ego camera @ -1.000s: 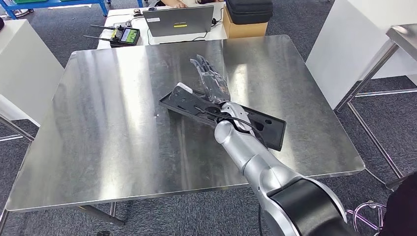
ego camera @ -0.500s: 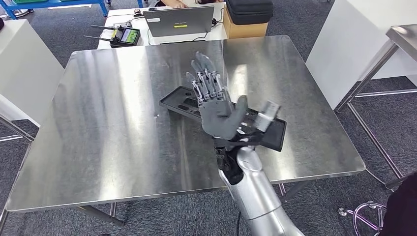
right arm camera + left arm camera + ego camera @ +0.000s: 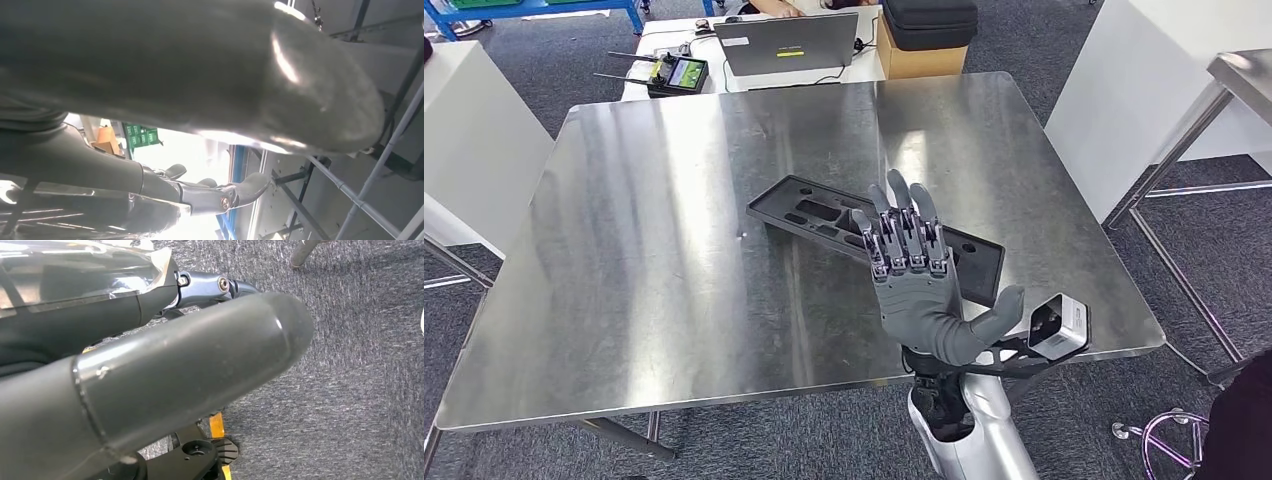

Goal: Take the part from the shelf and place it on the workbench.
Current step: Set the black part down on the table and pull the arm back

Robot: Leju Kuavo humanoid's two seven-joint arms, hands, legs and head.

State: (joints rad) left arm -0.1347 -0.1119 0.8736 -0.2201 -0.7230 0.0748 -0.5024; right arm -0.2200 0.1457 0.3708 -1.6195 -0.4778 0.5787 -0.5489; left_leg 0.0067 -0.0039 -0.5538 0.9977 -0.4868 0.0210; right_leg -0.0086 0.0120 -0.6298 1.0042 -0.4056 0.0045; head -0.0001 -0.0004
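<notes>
Head view, biggest first
Workbench (image 3: 654, 290): steel top, shiny, fills most of the frame; grey carpet around it.
Part (image 3: 824, 212): flat black plastic panel w/ slots and holes, lying flat on the workbench, right of centre, set at a diagonal. Nothing grips it.
Right arm: silver, comes up from the bottom edge near the bench's front edge.
Right hand (image 3: 921, 290): raised above the near end of the part, palm facing the camera, fingers straight and spread, thumb out to the side; holds nothing.
Wrist cam (image 3: 1057, 326): small white box on a black bracket just beside the thumb.
Laptop (image 3: 789, 42): grey, on a white table behind the bench; black case on a cardboard box (image 3: 914, 55) to its right.
Controller (image 3: 676, 72): small screen lit, left of the laptop.
Left hand (image 3: 150, 370): wrist view, grey thumb against carpet; fingers' state — cannot tell.
</notes>
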